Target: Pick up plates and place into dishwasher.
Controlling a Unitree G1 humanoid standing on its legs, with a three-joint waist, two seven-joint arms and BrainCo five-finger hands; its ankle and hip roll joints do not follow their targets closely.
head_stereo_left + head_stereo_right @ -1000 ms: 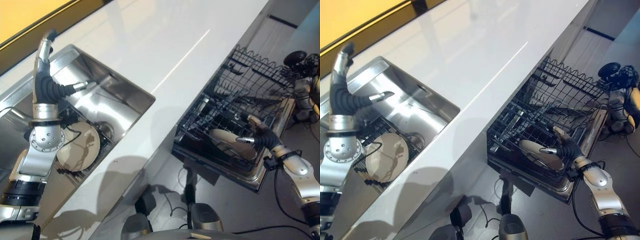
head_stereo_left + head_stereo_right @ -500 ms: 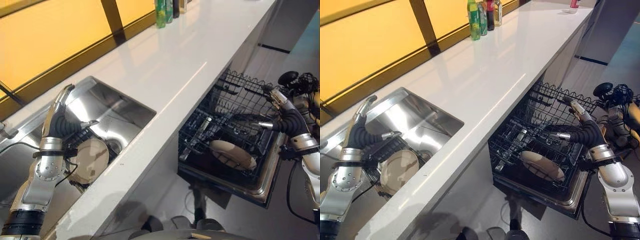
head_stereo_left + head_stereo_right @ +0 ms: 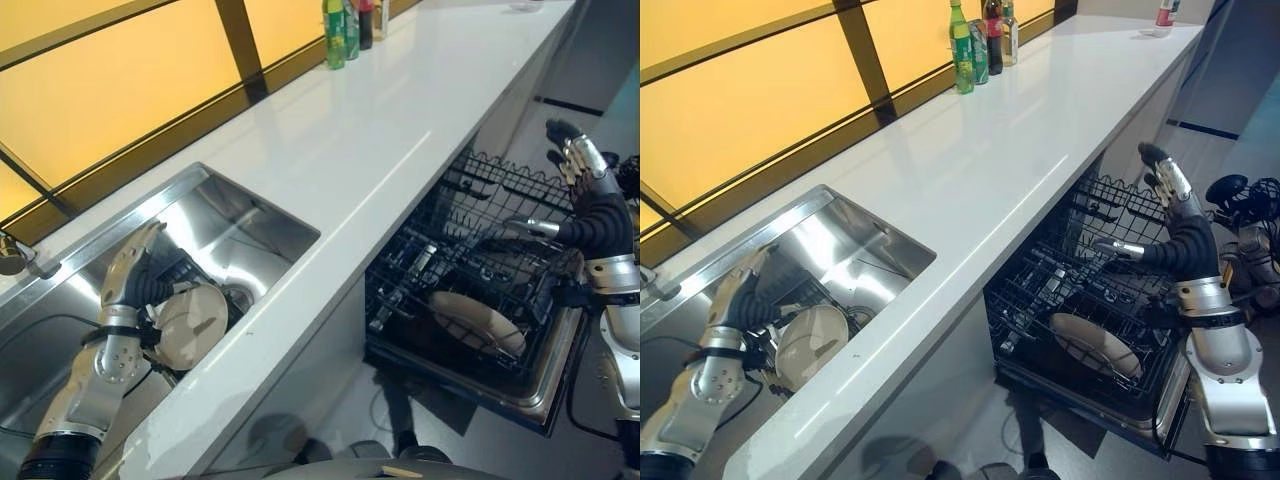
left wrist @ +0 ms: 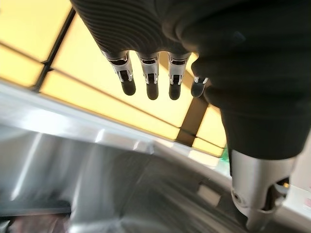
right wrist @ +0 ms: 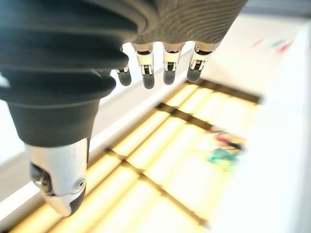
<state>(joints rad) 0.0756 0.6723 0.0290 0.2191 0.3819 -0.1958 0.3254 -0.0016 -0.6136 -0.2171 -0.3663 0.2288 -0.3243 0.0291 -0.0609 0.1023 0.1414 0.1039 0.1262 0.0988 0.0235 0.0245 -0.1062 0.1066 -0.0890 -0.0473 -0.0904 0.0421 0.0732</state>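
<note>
White countertop (image 3: 400, 130) runs the length of the room, one steel sink (image 3: 215, 215) sunk into it, one dishwasher rack (image 3: 1080, 300) pulled out below its edge. Largest to smallest from there.

Step in hand, as I read it: fetch the next plate from the sink. Left hand (image 3: 135, 280) is down in the basin, fingers straight and relaxed, moving down just behind the beige plate (image 3: 192, 322), which stands tilted on edge in a dark wire holder (image 3: 180, 275). Nothing gripped; its own wrist view shows straight fingers (image 4: 148, 80) with only sink wall and window past them. To do it well: bring the thumb round the plate's front face and the fingers behind the rim, pinch near the top edge, lift straight up out of the holder's slots before swinging toward the rack. The plate looks smooth and likely slippery, so a firm grip before lifting. Watch the sink wall and counter edge on the way out.

Right hand (image 3: 1170, 215) is raised over the rack's far side, fingers spread, empty; its wrist view shows straight fingertips (image 5: 165, 65) and no object.

Counts: two plates seen, one in the sink, one plate in rack (image 3: 1095, 343) lying low and tilted in the lower basket. Whether more plates sit behind the sink plate, can't tell. Bottles (image 3: 985, 40) at the counter's far end by the window: at least three, possibly four, bunched together. One small red-topped item (image 3: 1164, 14) at the far corner, too small to name.
</note>
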